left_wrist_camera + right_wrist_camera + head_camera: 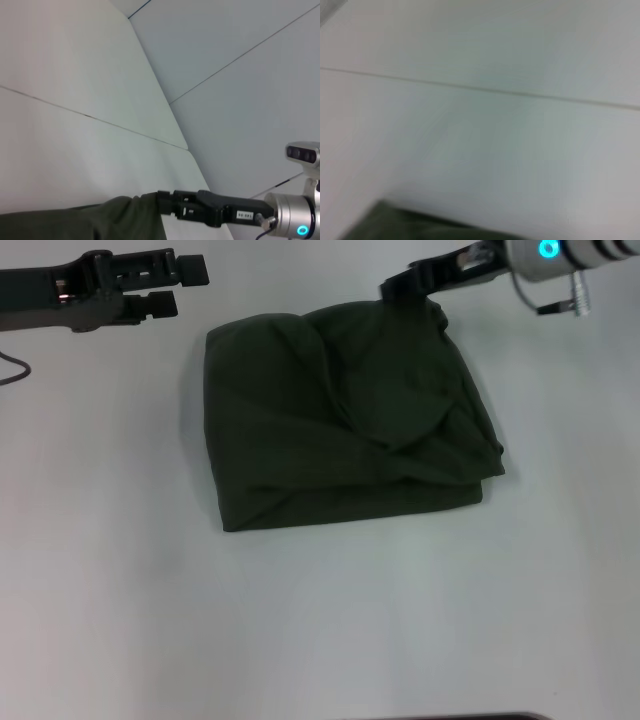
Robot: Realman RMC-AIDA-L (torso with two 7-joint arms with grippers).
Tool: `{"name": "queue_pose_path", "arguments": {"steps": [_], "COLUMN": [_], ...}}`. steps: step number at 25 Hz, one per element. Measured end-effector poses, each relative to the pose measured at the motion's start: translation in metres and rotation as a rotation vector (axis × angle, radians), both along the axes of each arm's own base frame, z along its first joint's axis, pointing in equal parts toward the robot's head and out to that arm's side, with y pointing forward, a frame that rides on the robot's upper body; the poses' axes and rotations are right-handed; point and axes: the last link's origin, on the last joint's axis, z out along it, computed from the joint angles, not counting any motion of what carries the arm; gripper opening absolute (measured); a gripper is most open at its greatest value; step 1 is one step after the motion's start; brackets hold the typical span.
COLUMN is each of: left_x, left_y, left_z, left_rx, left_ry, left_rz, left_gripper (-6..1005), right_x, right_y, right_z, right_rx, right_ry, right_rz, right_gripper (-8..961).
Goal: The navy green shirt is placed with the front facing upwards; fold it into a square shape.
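Your right hand (412, 287) reached the shirt (350, 420) at its one-o'clock corner, nearly square already, wrinkles left to smooth.

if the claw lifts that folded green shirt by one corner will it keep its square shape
Probably not. The navy green shirt looks soft and floppy: its layers sag and wrinkle, so they would likely unfold and hang. The right claw sits at its far corner; pushing would likely bunch the cloth rather than slide it whole.

Two black grippers, left gripper (190, 285) and right gripper (395, 288); silver wrist (560, 255) with cyan light ring, thin black cable (550, 308).
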Motion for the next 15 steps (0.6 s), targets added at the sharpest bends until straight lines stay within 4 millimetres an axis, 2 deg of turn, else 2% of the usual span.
{"name": "queue_pose_path", "arguments": {"steps": [3,8,12,15], "left_x": [0.0,-0.001,-0.002,-0.003], "left_y": [0.0,0.001,0.001,0.0], "left_z": [-0.001,-0.002,-0.002,-0.002], "left_rx": [0.0,0.0,0.004,0.006], "left_ry": [-0.006,-0.015,-0.014,-0.013], "left_rz": [0.003,0.009,0.011,0.01], "left_gripper": [879,878,878,878], "right_x": [0.006,-0.003,-0.004,-0.014], "right_y": [0.006,0.002,-0.002,-0.012], "right_z": [0.016,0.03,0.028,0.017], "right_rx": [0.049,0.053,0.044,-0.051], "right_ry": [-0.046,0.025,0.048,0.161], "right_rz": [-0.029,-0.019,-0.026,-0.035], "right_gripper": [547,548,548,546]}}
